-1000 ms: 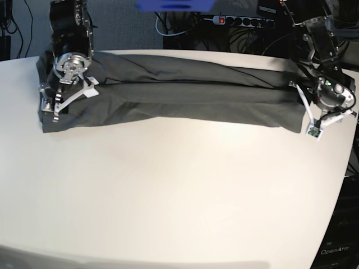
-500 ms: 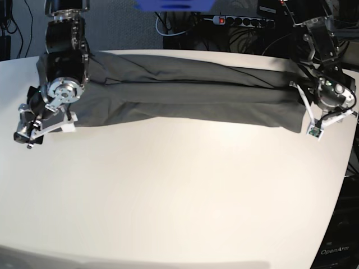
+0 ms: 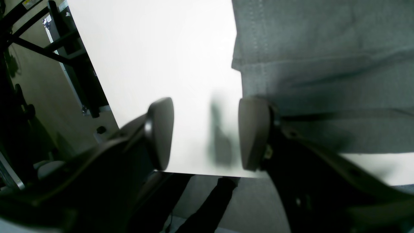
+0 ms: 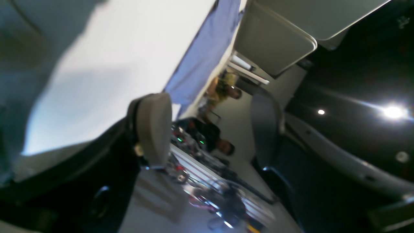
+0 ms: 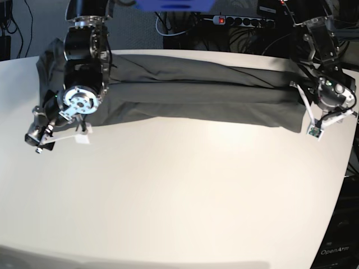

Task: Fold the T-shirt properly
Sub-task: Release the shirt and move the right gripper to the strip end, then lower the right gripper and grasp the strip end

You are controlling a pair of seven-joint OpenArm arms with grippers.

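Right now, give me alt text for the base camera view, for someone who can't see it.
A dark T-shirt, folded into a long band, lies across the far side of a white table. The right pincer hangs open at one end; the left pincer sits at the other.

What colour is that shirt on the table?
Plain dark charcoal grey T-shirt, no pattern; clearest in the base view.

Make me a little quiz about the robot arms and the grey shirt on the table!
1. True or false: the T-shirt lies in a long band on the table.
2. Is the left gripper A) open over the bare table beside the shirt's edge, or B) clamped on cloth?
3. Fill in: the right gripper holds ____.

Key: 1 true; 2 A; 3 nothing.
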